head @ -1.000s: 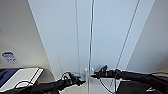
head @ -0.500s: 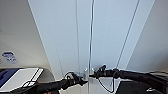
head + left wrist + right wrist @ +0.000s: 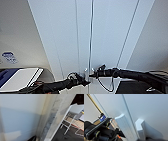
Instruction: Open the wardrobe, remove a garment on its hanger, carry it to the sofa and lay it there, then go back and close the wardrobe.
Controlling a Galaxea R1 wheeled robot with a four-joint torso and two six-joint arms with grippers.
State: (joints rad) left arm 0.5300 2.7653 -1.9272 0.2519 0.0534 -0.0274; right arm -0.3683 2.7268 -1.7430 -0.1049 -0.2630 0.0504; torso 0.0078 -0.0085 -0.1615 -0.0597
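The white wardrobe stands right in front of me with both slim doors shut. Its two small white handles sit side by side at the middle seam. My left gripper reaches in from the lower left to just below the left handle. My right gripper comes in from the right, level with the right handle. In the right wrist view the left gripper's black body sits close beside the left handle. The left wrist view looks along the wardrobe's door face. The garment, hanger and sofa are hidden.
A pale wall flanks the wardrobe on both sides, with a blue sticker at the left. A white and blue flat object lies at the lower left. A white chair stands on dark flooring beside the wardrobe.
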